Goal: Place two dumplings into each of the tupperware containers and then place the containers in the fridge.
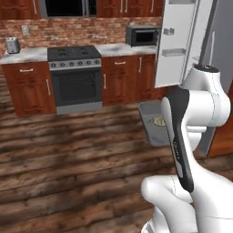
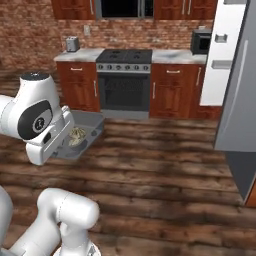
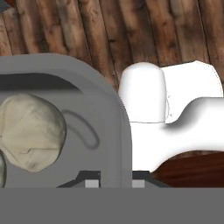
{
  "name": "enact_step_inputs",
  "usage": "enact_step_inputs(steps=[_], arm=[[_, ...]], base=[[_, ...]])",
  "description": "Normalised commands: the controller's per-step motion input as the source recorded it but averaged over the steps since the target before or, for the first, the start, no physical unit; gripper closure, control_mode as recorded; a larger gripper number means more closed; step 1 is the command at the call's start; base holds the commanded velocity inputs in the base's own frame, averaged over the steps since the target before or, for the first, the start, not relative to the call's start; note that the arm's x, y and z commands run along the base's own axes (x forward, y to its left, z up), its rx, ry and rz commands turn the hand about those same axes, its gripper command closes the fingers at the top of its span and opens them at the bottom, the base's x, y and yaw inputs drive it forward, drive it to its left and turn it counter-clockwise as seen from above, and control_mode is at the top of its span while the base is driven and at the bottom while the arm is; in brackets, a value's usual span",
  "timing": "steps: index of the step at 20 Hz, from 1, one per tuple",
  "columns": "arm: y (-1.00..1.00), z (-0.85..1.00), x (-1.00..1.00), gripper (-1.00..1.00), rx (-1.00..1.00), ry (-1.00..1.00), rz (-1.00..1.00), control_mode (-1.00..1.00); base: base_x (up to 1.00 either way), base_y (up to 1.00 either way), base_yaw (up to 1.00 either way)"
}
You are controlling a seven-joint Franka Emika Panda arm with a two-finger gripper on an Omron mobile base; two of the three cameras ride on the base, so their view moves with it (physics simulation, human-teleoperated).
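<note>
My gripper (image 3: 114, 183) is shut on the rim of a grey tupperware container (image 3: 109, 109), one fingertip on each side of its wall. A tan dumpling (image 3: 30, 131) lies inside, and the edge of a second dumpling (image 3: 1, 168) shows at the left border. The container (image 1: 152, 123) hangs above the wooden floor, partly behind my forearm, with a dumpling (image 1: 159, 121) showing in it. From the other side the container (image 2: 85, 135) and its dumplings (image 2: 76, 136) sit beside my wrist. The fridge (image 2: 240, 100) stands on the right, its white door (image 1: 182, 41) swung open.
A dark steel oven (image 1: 75, 77) with a stovetop stands against the brick back wall between red-brown cabinets (image 1: 120, 77). A microwave (image 1: 142, 35) and a toaster (image 1: 12, 44) sit on the counter. Wooden floor (image 2: 160, 170) stretches between me and the fridge.
</note>
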Motion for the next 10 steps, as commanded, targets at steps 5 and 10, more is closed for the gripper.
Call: enact_step_inputs(steps=[5, 10], arm=[[0.00, 0.00, 0.00, 1.00, 0.00, 0.00, 0.00, 1.00], [0.00, 0.00, 0.00, 1.00, 0.00, 0.00, 0.00, 1.00]], base=[[1.00, -0.01, 0.00], [1.00, 0.00, 0.00]])
